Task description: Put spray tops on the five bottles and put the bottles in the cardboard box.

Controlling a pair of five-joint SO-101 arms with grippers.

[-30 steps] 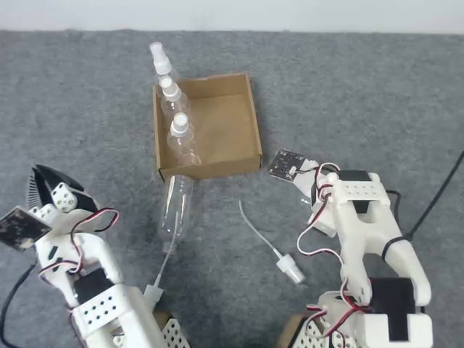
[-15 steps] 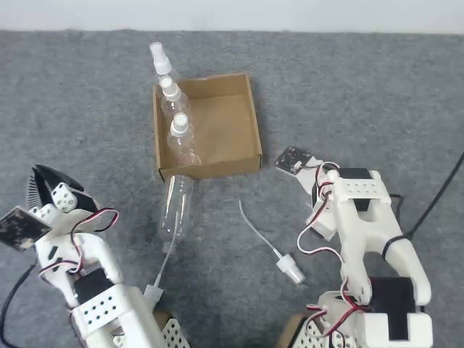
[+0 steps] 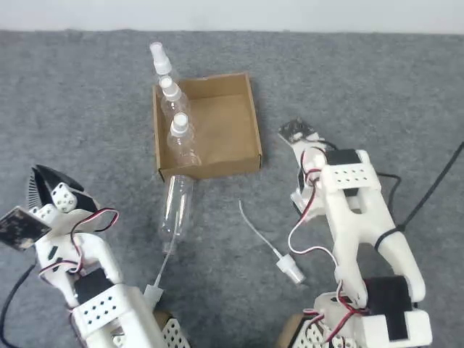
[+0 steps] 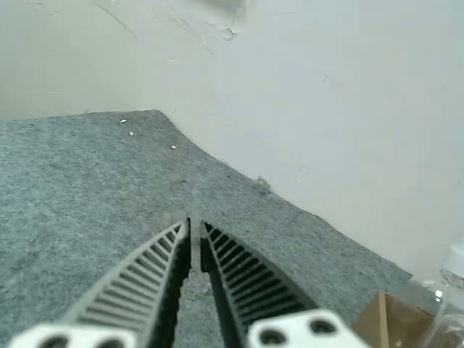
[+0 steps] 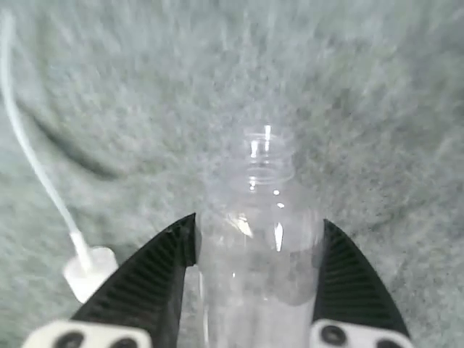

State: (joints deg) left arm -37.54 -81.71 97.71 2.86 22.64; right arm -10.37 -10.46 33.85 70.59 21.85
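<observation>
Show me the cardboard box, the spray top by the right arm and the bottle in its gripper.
cardboard box (image 3: 210, 168): high view, front wall.
spray top (image 3: 291, 270): high view, white head.
held bottle (image 5: 261, 217): right wrist view, body.

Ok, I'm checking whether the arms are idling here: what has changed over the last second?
The right arm stretched forward, away from its base, bringing its wrist alongside the cardboard box; its end effector grips an uncapped bottle. No visible pickup or release. The left arm, the lying bottle and the loose spray top stayed put.
</observation>
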